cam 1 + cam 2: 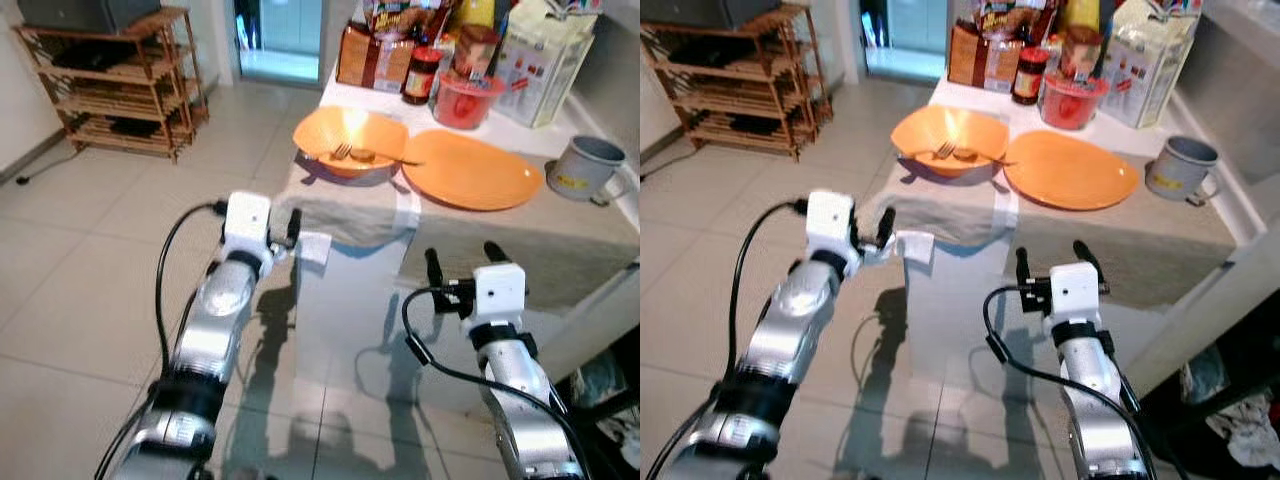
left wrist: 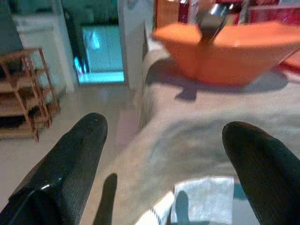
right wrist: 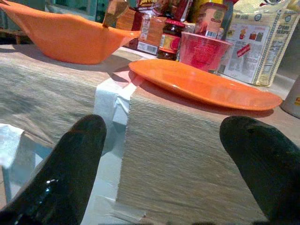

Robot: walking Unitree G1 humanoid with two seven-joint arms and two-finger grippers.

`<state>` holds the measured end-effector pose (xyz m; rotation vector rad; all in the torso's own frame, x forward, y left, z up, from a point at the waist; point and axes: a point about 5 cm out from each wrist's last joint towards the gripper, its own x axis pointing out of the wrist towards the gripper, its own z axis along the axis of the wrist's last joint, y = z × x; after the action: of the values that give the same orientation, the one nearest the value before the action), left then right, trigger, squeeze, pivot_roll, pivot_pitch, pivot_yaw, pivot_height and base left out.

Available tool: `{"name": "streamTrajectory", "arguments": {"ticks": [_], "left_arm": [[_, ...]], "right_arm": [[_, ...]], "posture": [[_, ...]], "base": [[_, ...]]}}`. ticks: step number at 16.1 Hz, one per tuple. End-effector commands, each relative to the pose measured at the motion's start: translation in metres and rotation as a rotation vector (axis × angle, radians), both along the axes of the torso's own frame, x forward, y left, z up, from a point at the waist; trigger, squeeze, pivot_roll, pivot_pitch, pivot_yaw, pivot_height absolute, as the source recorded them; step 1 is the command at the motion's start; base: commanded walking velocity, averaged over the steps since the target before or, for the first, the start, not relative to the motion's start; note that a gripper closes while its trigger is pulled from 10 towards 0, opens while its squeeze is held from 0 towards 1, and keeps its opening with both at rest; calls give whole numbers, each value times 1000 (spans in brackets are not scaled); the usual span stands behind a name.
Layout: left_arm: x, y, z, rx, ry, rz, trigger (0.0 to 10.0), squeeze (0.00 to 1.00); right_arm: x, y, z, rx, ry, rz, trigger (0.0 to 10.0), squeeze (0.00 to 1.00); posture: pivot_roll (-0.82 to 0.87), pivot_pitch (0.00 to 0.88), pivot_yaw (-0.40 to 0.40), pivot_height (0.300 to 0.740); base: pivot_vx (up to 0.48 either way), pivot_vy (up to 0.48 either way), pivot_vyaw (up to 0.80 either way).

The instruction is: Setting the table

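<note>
The white desk (image 1: 345,275) runs from the centre of the head view toward the upper right, and the setting on it looks partly done. Two beige placemats lie side by side at its near end: the left placemat (image 1: 350,215) carries an orange bowl (image 1: 350,140) with a fork (image 1: 343,151) resting in it, and the right placemat (image 1: 520,255) has an orange plate (image 1: 470,170) on its far edge. A grey mug (image 1: 590,168) stands at the right of the frame, just beyond the plate.

As a judgement, the mats and main dishes are down, while a second set of cutlery and placing the mug beside a setting seem to be left.

The left hand (image 1: 283,228) hovers at the near left corner of the desk, its two black fingers (image 2: 70,164) spread wide with nothing between them. The right hand (image 1: 462,258) hangs low in the centre-right of the frame before the right placemat, fingers equally parted and empty.

At the top of the frame a cluster of groceries crowds the far end of the desk: a red tub (image 1: 468,100), a dark jar (image 1: 422,75), a brown package (image 1: 370,55) and a white bag (image 1: 540,55). Some of their tops are cut off by the frame edge and their labels are too small to read. Something small lies in the bowl beside the fork, but I cannot tell what it is. A wooden shelf (image 1: 115,80) stands at the upper left.
</note>
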<state>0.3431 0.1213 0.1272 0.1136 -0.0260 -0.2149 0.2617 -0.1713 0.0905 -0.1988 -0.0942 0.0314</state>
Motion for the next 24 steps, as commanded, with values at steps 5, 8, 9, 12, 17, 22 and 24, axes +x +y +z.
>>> {"name": "streamTrajectory", "arguments": {"ticks": [5,8,9,12,17,22,24], "left_arm": [[16,-16,7,9,-9,-69,10000,0],[23,-17,11,14,-15,-82,10000,0],[26,-16,13,15,-14,-84,10000,0],[32,-15,18,23,-20,-85,10000,0],[40,-15,28,35,-42,-81,10000,0],[46,-15,38,25,-64,-67,10000,0],[48,-15,41,12,-68,-59,10000,0]], "right_arm": [[-2,-2,2,-1,-5,-9,10000,0],[-3,-1,1,-2,-3,-9,10000,0],[-3,-1,0,-2,-3,-10,10000,0],[-6,-3,-1,-1,1,-17,10000,0],[-10,-2,-4,-1,12,-18,10000,0],[-13,-2,-5,-1,20,-17,10000,0],[-14,-2,-5,-2,22,-16,10000,0]], "posture": [[-6,0,-20,740],[-11,0,-16,740],[-13,0,-13,740],[-19,0,-9,740],[-22,0,-4,740],[-26,0,-6,740],[-28,0,-6,740]], "base": [[0,0,0],[0,0,0],[0,0,0],[0,0,0],[0,0,0],[0,0,0],[0,0,0]]}}
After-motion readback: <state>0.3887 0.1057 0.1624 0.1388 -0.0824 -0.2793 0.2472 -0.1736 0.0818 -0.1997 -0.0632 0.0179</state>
